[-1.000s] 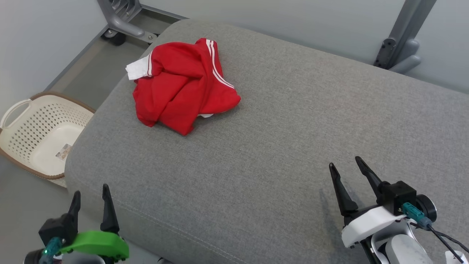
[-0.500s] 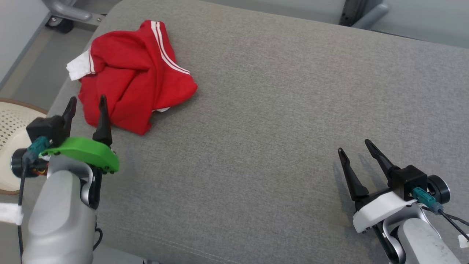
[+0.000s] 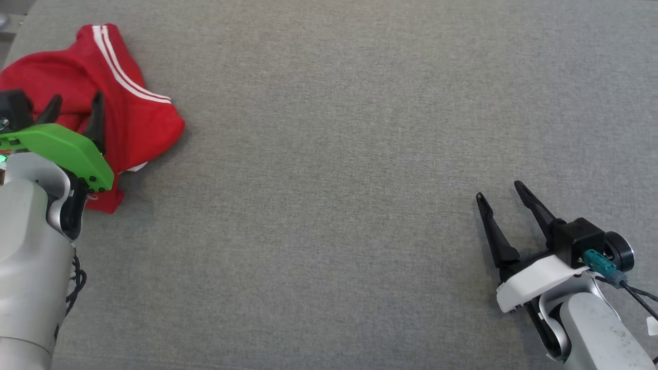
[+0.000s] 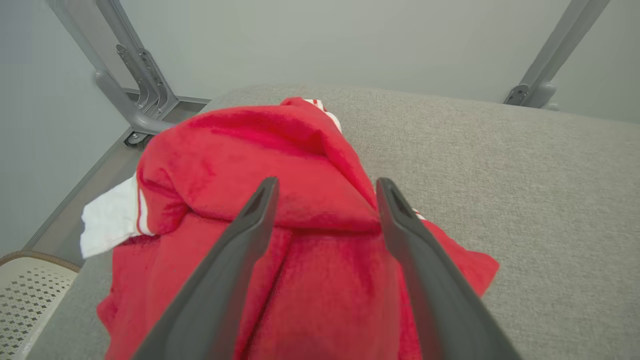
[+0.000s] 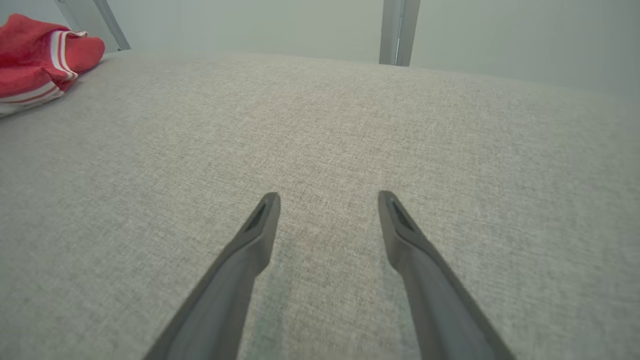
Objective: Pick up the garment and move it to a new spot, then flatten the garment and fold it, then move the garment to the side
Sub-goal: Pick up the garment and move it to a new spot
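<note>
Garment [image 3: 138,121], bunched (long axis perhaps diagonal)

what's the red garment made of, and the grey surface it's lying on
Red garment: likely soft knit or fleecy cloth, matte; slightly fuzzy nap and loose rounded folds show. Grey surface: seems woven upholstery fabric, matte; a fine flecked weave shows. What lies under it cannot be told.

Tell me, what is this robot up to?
It is set to pick up a crumpled red garment lying on a grey cushion. Its left gripper is open right at the garment, with no grip on it yet. The right gripper is open too, well away over bare cushion. No folding is done yet.
</note>
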